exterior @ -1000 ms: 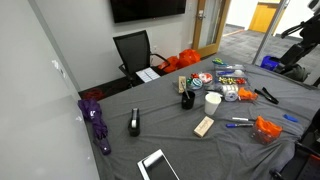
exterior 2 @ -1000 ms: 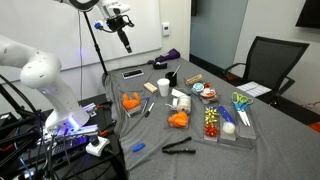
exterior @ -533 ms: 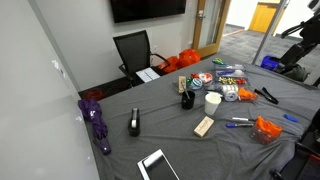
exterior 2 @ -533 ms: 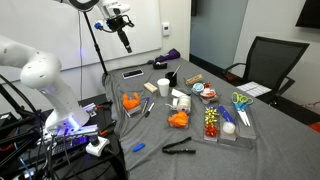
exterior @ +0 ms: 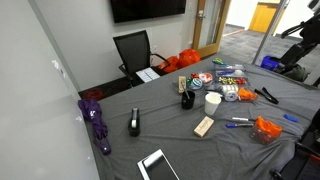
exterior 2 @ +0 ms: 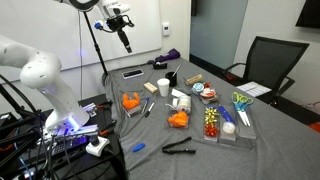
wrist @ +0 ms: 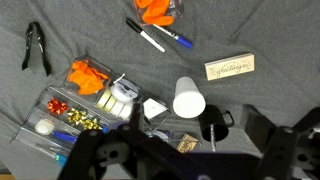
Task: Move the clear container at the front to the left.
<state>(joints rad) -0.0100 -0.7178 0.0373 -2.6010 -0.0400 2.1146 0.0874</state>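
Note:
The clear container, a small tub with bright orange contents, sits near the table's front edge by some pens. It also shows in an exterior view and at the top of the wrist view. My gripper hangs high above the table's near end, roughly over the container. In the wrist view its dark fingers stand wide apart at the bottom, open and empty, near a black mug and a white cup.
A second orange bundle lies beside a flat clear tray of multicoloured items. Black pliers, a wooden block, pens, a tablet and a purple umbrella lie on the grey cloth. An office chair stands behind.

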